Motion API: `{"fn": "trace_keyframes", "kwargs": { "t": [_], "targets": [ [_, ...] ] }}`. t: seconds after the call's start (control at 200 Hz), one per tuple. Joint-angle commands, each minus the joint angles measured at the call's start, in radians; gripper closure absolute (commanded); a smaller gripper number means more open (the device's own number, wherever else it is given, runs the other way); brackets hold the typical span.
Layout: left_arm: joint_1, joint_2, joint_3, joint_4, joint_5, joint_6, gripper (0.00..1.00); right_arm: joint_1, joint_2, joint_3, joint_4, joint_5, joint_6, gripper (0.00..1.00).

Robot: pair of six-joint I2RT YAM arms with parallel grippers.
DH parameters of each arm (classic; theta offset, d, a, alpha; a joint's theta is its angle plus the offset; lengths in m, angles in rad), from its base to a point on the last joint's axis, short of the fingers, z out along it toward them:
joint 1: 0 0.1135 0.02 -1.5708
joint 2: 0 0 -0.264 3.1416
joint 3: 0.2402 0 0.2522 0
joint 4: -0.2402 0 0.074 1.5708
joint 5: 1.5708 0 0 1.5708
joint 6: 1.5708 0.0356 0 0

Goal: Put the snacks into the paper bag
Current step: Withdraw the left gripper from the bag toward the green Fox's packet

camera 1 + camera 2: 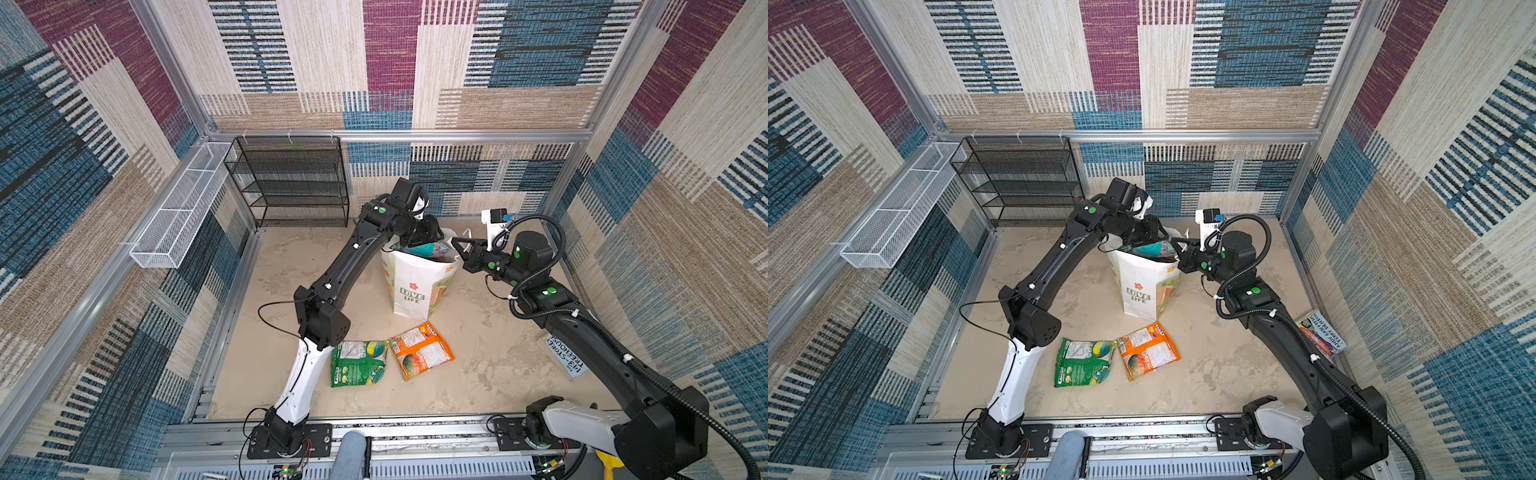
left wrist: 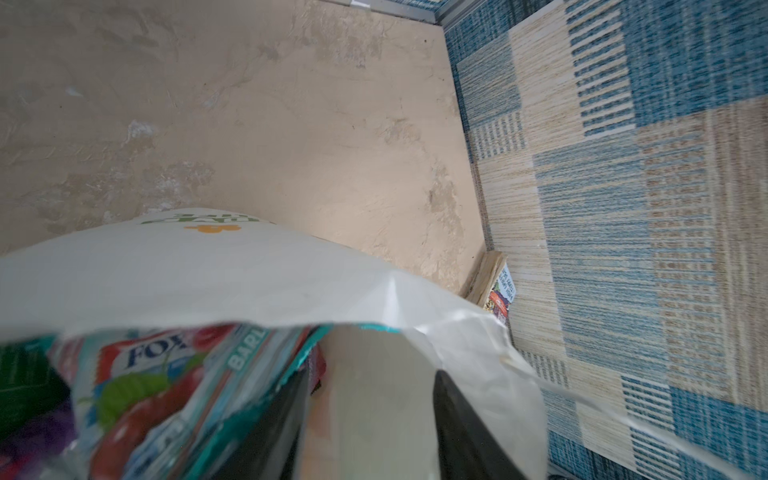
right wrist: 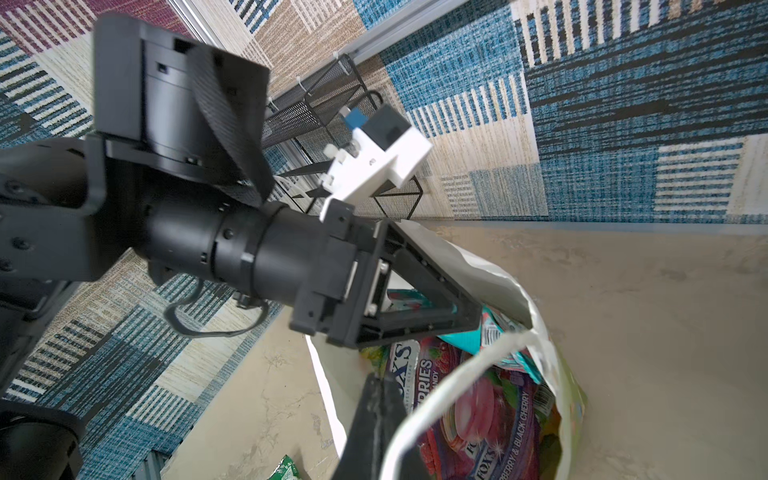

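The white "LOVE LIFE" paper bag [image 1: 409, 286] stands on the table [image 1: 498, 374]. The left gripper [image 2: 370, 374] dips into its mouth, jaws spread beside a teal-red packet [image 2: 166, 374]; the right gripper [image 3: 377, 386], pressed together, sits at the rim. A green packet [image 1: 359, 363] and an orange packet [image 1: 420, 350] lie before the bag.

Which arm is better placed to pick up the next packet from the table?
Left. The left gripper is open at the mouth of the paper bag, holding nothing, and the green packet lies beside that arm. The right gripper is shut on the bag's rim, seemingly steadying it.
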Motion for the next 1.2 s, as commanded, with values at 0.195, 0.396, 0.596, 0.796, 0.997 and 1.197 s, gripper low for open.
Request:
{"fn": "trace_keyframes", "kwargs": {
  "t": [0.195,0.396,0.596,0.796,0.997,1.197],
  "targets": [
    [-0.001,-0.118,0.005,0.002,0.093,-0.029,0.31,0.000,-0.006,-0.004,0.039,0.007,0.003,1.00],
    [-0.001,-0.250,-0.093,0.001,0.113,0.006,0.29,0.001,-0.009,-0.004,0.034,0.018,0.004,1.00],
    [-0.001,-0.466,-0.326,0.017,0.083,0.056,0.28,0.000,-0.005,-0.007,0.039,0.009,0.005,1.00],
    [0.004,-0.756,-0.725,0.131,0.011,0.060,0.20,0.000,-0.017,-0.011,0.044,0.014,0.005,1.00],
    [0.028,-1.040,-1.109,0.181,-0.106,0.040,0.13,0.000,-0.030,-0.019,0.053,0.027,0.005,1.00],
    [0.050,-1.301,-1.427,0.190,-0.156,-0.111,0.07,0.000,-0.022,-0.022,0.055,0.030,0.007,1.00]
  ]
}}
